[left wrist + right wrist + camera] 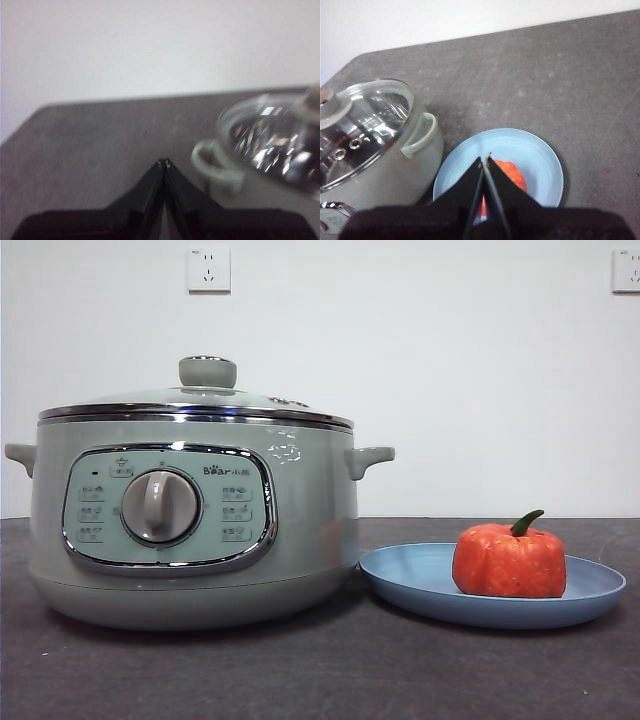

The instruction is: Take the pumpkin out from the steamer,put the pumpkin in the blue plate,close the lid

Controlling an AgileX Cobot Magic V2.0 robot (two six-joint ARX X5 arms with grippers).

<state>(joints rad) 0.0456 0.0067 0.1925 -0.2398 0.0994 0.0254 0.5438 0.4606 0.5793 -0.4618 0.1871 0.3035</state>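
Front view shows our pumpkin (509,561) resting on the blue plate (420,580), lid (207,390) seated on the steamer (190,530). Both left gripper (164,162) and right gripper (485,159) hang pinched together, holding nothing; we judge the task finished.

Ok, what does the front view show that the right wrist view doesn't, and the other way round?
Only the front view shows the steamer's control panel with its dial and the wall sockets. Only the right wrist view shows the right pincer, shut, above the plate, and the steamer's inside through the glass lid. Both show the lid on the steamer and the pumpkin on the plate.
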